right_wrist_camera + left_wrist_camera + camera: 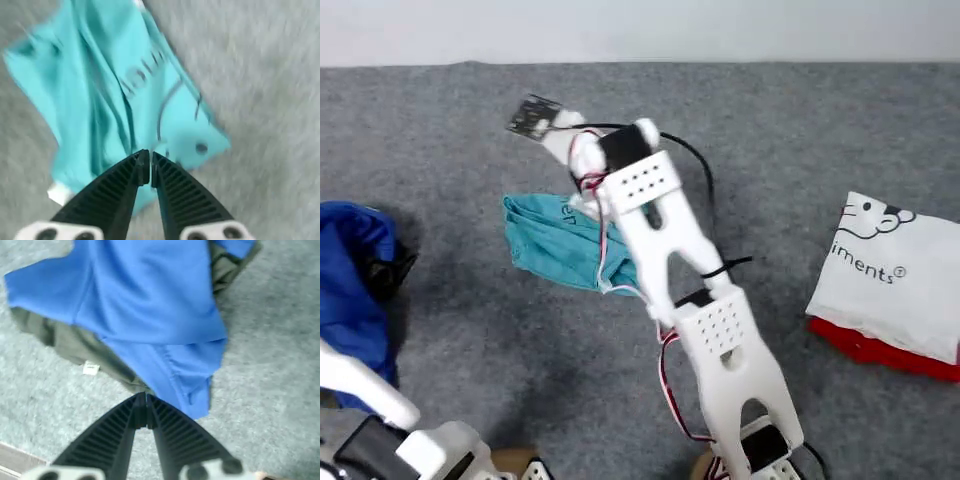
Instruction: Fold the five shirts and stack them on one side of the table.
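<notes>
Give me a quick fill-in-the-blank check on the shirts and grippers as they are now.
1. The shirt under the white shirt is ____.
2. The shirt below the right gripper is ____.
3. The left gripper, at the edge of the blue shirt, has its jaws ____.
Missing words: red; teal; shut.

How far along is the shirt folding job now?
Done: the white shirt lies folded on the red shirt at one side. In hand: the right claw, shut, is at the crumpled teal shirt. Left: the blue shirt and olive shirt, heaped unfolded.
</notes>
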`<state>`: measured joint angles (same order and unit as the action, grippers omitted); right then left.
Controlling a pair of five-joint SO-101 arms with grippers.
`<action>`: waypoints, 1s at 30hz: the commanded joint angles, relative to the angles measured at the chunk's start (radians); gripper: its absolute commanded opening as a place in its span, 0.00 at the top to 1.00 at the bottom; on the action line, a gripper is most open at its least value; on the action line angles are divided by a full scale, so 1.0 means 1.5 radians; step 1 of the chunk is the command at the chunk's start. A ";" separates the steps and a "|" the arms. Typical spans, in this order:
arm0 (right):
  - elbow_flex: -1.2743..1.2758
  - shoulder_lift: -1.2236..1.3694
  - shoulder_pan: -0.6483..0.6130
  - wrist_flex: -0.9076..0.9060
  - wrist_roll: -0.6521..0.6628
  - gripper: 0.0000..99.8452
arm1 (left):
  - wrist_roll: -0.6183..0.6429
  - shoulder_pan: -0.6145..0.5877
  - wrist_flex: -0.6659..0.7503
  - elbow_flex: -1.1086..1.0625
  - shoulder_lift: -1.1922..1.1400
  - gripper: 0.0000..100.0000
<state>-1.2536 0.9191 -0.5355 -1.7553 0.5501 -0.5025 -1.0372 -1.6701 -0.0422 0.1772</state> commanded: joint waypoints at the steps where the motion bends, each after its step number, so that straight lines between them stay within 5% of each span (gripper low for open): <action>1: 0.047 -0.013 0.029 -0.026 0.009 0.99 | -0.004 -0.028 0.016 0.005 0.025 0.99; 12: 0.129 0.012 -0.173 0.025 0.006 0.99 | -0.002 -0.041 0.013 0.004 0.025 0.99; 18: 0.028 -0.011 -0.245 0.041 0.006 0.99 | -0.002 -0.042 0.012 0.004 0.025 0.99; 23: -0.084 -0.017 -0.183 -0.021 0.007 0.99 | -0.002 -0.042 0.013 0.004 0.025 0.99; 30: -0.029 0.004 -0.055 -0.026 0.008 0.99 | -0.002 -0.042 0.012 0.003 0.024 0.99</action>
<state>-1.3165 0.9574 -0.6659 -1.7553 0.5562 -0.5025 -1.0955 -1.6671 -0.0422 0.1772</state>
